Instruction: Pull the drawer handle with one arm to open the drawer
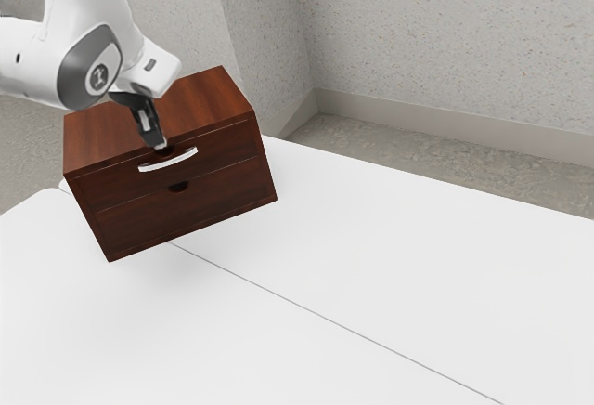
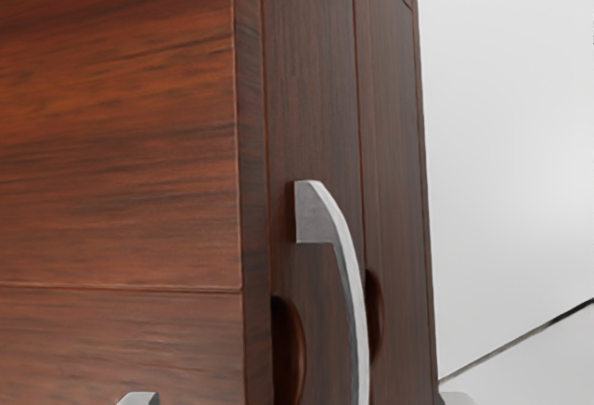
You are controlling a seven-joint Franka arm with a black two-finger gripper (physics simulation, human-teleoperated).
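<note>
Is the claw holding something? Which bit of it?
It cannot be told. The claw is down at the silver handle of the top drawer, but the pictures do not show whether it grips it.

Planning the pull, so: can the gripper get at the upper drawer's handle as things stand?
Likely yes. The gripper sits right at the pale curved handle on the upper drawer, with nothing between them. Whether it already grips, I cannot tell.

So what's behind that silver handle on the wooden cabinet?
A dark scooped recess in the drawer front lies behind the handle. What is inside cannot be seen; the wooden front covers it.
</note>
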